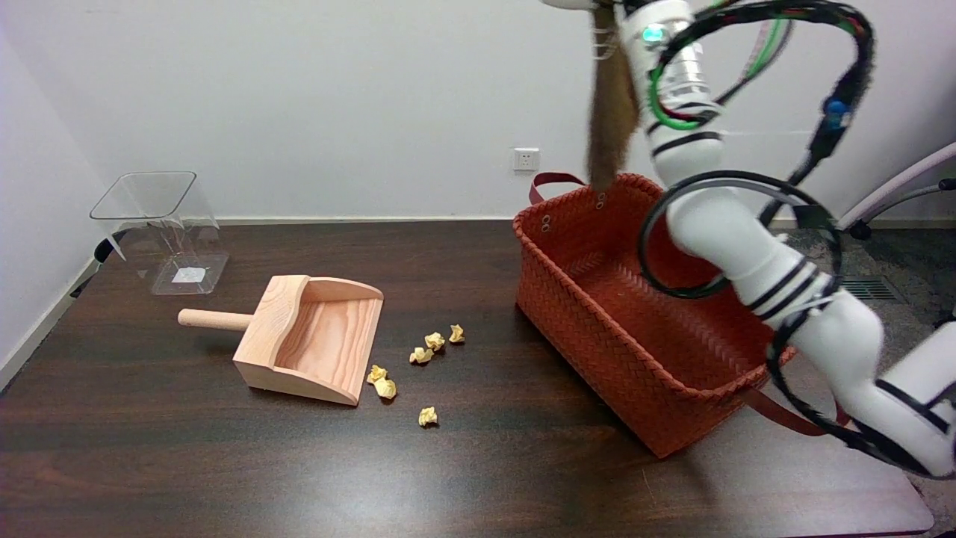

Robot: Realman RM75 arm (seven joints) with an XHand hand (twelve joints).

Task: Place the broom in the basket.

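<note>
One white arm reaches in from the lower right, rises across a woven red basket and runs out of the top edge of the picture. Its hand is out of frame, so I cannot tell how the fingers lie or what they grip.

A broom hangs down beside the upper arm, brown bristles pointing downward. The bristle tips sit level with the basket's far rim, near the back left corner; whether they touch the rim I cannot tell. The broom's top is cut off by the frame. It hangs free with nothing under it, so it is probably held from above by the unseen hand. My guess is that it is kept upright so the bristles can go in first and clear the rim.

The basket stands on the right side of a dark wooden bench, turned at an angle, its mouth open upward and nothing visible inside. The broom is not yet in it; lowering looks like the step left.

Well apart on the left lies a wooden dustpan, handle pointing left. Several crumpled yellow paper scraps lie just beside its open lip. A clear plastic bin stands at the far left corner.
</note>
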